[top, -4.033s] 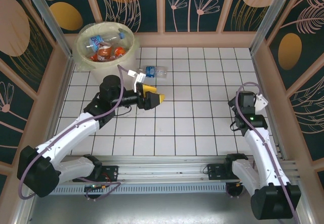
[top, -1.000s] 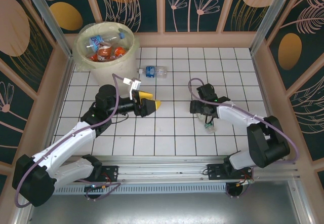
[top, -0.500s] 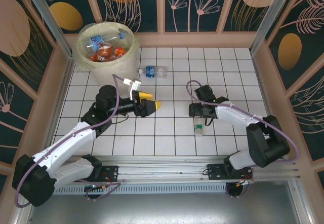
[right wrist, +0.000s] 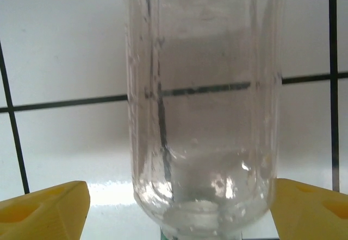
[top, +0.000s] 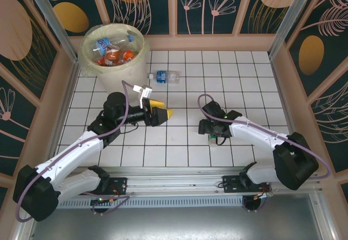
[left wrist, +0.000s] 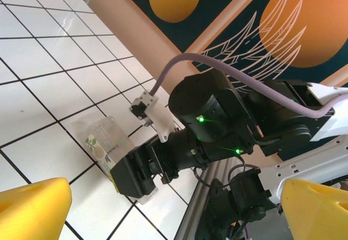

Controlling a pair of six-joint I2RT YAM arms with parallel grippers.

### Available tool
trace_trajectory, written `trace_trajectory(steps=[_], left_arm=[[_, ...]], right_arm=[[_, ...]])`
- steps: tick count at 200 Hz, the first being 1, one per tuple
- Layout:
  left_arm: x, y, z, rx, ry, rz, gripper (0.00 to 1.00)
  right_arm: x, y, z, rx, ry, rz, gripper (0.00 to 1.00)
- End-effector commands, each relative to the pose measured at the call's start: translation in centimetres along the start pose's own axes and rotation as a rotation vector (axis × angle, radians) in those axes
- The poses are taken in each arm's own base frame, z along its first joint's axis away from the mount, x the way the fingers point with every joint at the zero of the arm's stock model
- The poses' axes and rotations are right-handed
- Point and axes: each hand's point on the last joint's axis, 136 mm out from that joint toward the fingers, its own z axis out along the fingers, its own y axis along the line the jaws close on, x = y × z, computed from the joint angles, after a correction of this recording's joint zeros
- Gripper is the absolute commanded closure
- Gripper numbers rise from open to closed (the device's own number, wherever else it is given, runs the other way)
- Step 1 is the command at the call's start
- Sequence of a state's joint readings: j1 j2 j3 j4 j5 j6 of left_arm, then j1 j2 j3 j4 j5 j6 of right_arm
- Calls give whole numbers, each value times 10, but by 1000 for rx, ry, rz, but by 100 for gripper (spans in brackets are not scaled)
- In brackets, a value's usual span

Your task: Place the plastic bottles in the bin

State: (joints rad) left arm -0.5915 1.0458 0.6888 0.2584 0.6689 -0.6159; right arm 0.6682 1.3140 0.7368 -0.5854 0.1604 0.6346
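My right jaws hang low over the white tiled desk [top: 244, 71], front centre. They stand open astride a small clear plastic bottle with a green-leaf label [right wrist: 201, 115]. It lies flat on the tiles. In my right wrist view one yellow fingertip [right wrist: 46, 204] sits on each side of its ribbed body, with a strip of bare tile showing between the left tip and the plastic, so I grip nothing. From my left wrist the same bottle [left wrist: 106, 145] pokes out from under the black body of my right wrist, label up.

My left jaws are spread fully wide and empty, their yellow fingertips [left wrist: 32, 207] apart at the bottom corners of that view. They hover above the tiles left of centre, pointing toward my right arm.

The large round cream-white plastic bin [top: 138, 61], lined with a pale-yellow bag, stands in the far left corner against the patterned wall. Several orange and blue-labelled bottles [top: 111, 52] already lie inside it. A second clear bottle with a blue label [top: 165, 76] lies on its side on the desk just right of the bin, well apart from both my arms. My left arm, with its purple cable [top: 126, 90] looping up, stretches across the tiles between the green-labelled bottle and the bin.
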Motion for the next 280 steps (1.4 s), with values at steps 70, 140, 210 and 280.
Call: trace_trajectory(steps=[70,140,210,280], left_arm=[[-1,-11,-1,48,-26,9,1],[0,-15,-2,56,-34,7,1],[1,-14,0,61,-34,-5,1],[-8,-2,6,62,-138,-115,1]], right_arm=[[43,-13,-4,45,75,23,36],[43,-15,9,67,63,20,44],[39,-15,9,66,43,1,54],[1,30,-45,-220,-140,-79,63]])
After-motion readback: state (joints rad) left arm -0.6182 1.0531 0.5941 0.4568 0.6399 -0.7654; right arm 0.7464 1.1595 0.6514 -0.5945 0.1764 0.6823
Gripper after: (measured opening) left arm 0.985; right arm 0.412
